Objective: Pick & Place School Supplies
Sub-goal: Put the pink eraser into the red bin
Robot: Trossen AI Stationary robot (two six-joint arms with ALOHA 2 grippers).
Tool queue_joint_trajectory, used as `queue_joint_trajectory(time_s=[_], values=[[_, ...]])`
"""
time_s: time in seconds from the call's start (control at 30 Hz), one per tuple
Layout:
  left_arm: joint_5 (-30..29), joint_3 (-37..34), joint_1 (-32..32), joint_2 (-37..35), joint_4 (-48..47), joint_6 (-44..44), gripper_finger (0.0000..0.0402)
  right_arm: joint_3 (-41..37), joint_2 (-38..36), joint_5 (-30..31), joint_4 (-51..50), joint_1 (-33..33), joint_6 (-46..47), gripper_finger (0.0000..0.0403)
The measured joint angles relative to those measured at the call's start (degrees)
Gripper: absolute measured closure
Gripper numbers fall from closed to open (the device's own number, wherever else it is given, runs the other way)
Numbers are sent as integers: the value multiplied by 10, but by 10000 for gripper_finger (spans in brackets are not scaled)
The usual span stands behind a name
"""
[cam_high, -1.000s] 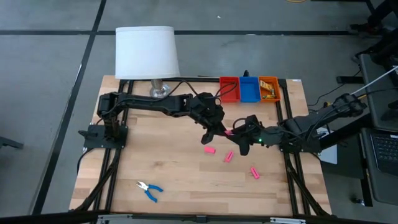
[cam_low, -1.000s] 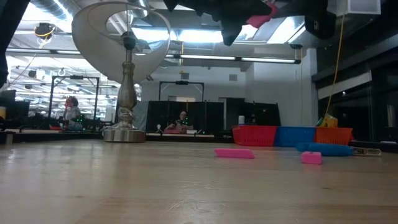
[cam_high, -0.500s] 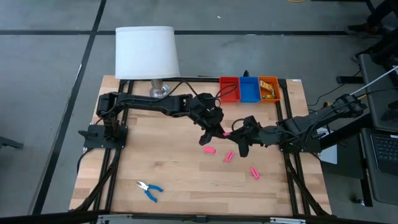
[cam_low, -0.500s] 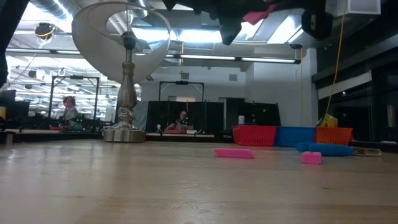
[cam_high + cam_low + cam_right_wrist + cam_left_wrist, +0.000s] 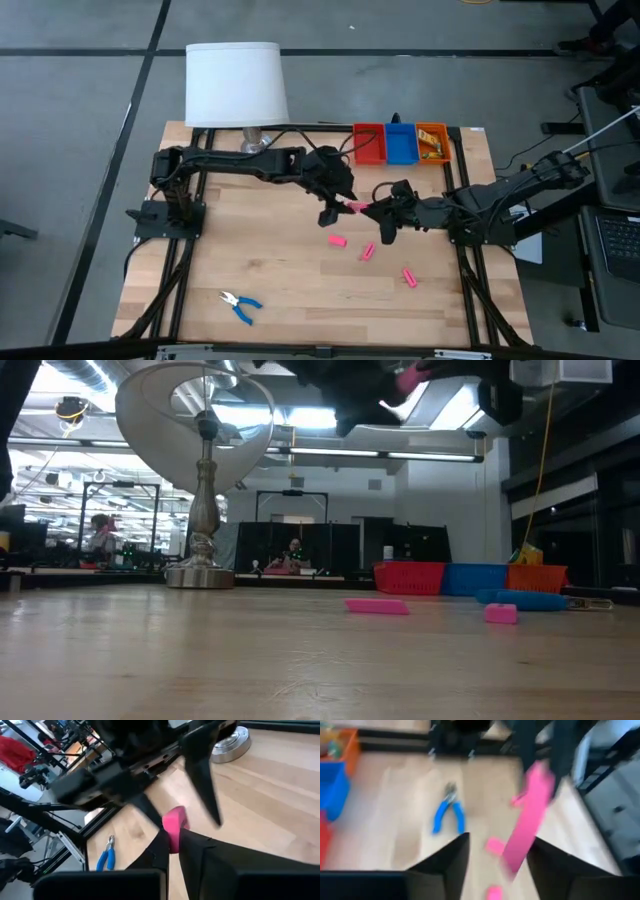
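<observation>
A pink eraser block (image 5: 355, 207) hangs above the table's middle, with my right gripper (image 5: 376, 214) shut on it from the right. My left gripper (image 5: 334, 206) is open at the block's other end. In the left wrist view its fingers stand on either side of the block (image 5: 530, 815) with a gap showing. Three more pink blocks (image 5: 337, 241) (image 5: 368, 251) (image 5: 409, 277) lie flat on the table below. Blue-handled pliers (image 5: 240, 305) lie near the front left. My right gripper pinches one end of the pink block (image 5: 174, 825) between its two fingers. The fingers come roughly level from the table's right. The block is lifted clear of the table, and its free end (image 5: 516, 855) sticks out toward the left gripper.
A red tray (image 5: 368, 143), a blue tray (image 5: 401, 143) and an orange tray (image 5: 432, 143) stand side by side at the far edge. A white-shaded lamp (image 5: 236, 85) stands at the far left. Bare wood lies along the near edge.
My right gripper has moved a little toward the table's left and taken hold of the raised pink block. My left gripper has opened, let go of the block and drawn slightly back toward the left. The block stays lifted clear.
</observation>
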Motion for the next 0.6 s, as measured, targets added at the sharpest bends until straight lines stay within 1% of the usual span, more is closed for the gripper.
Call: queue_joint_trajectory(time_s=[0.1, 0.17, 0.27, 0.37, 0.43, 0.5, 0.6], values=[[-29, -1, 2, -19, -61, 33, 176, 1, 0, -3, -1, 2, 3, 386], [-50, -1, 1, -35, -97, 39, 164, 1, 0, 13, -3, 2, 4, 386], [-54, -1, -13, -56, -147, 32, 162, 1, 0, 58, -13, -15, 18, 386], [-72, -1, -44, -81, -186, 2, 167, 1, 1, 73, -39, -54, 40, 386], [-107, -1, -71, -100, -212, -20, 172, 1, 7, 72, -71, -84, 59, 386], [-162, -1, -103, -115, -250, -57, 176, 1, 15, 65, -105, -119, 74, 386], [-254, -1, -160, -133, -320, -147, 180, 1, 31, 33, -146, -179, 82, 386]])
